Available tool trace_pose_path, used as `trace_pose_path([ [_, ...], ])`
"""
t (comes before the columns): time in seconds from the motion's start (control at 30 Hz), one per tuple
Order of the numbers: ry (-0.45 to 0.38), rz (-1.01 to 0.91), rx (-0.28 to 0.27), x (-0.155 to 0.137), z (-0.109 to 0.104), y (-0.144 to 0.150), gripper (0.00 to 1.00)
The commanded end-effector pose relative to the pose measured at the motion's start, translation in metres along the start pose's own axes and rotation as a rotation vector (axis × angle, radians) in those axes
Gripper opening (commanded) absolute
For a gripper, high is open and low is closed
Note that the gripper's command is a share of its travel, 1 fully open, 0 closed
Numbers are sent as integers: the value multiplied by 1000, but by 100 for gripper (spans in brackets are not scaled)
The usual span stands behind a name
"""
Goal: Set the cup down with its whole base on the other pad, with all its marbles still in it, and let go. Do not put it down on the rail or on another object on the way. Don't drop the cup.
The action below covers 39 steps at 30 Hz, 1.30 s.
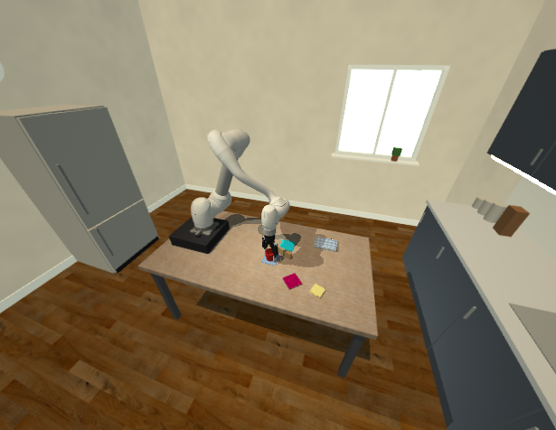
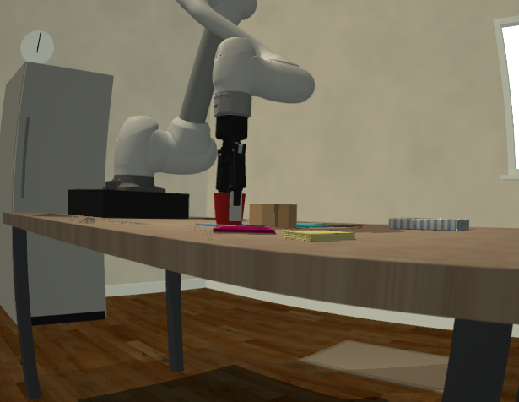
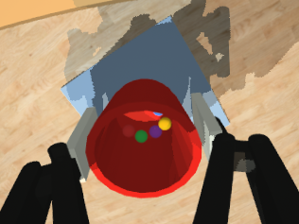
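Observation:
The red cup (image 3: 149, 139) stands upright on the light blue pad (image 3: 141, 65), with several coloured marbles (image 3: 150, 130) in its bottom. My gripper (image 3: 145, 113) is lowered around the cup, one finger pad on each side close to its wall, open and not clamping it. In the top and exterior views the cup (image 1: 268, 254) (image 2: 228, 208) sits on the table between the fingers (image 2: 230, 201). A wooden rail block (image 2: 273, 214) lies just beyond the cup. A teal pad (image 1: 287, 245) (image 2: 316, 225) lies on the far side of the rail.
A magenta pad (image 1: 292, 281) and a yellow pad (image 1: 317, 290) lie nearer the table's front. A grey striped block (image 1: 325, 244) lies to the right. The arm's black base (image 1: 199, 234) stands at the table's left corner.

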<state>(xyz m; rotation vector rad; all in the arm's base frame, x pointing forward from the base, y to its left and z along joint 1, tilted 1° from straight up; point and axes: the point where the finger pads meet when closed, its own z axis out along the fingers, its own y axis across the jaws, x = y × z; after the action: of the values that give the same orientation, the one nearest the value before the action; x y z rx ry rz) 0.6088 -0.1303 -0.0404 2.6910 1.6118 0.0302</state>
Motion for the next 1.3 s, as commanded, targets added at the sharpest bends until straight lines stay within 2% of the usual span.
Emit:
trace_pose_path([
  [0.0, 0, 0, 0, 0, 0, 0, 55],
  [1.27, 0, 0, 0, 0, 0, 0, 52],
])
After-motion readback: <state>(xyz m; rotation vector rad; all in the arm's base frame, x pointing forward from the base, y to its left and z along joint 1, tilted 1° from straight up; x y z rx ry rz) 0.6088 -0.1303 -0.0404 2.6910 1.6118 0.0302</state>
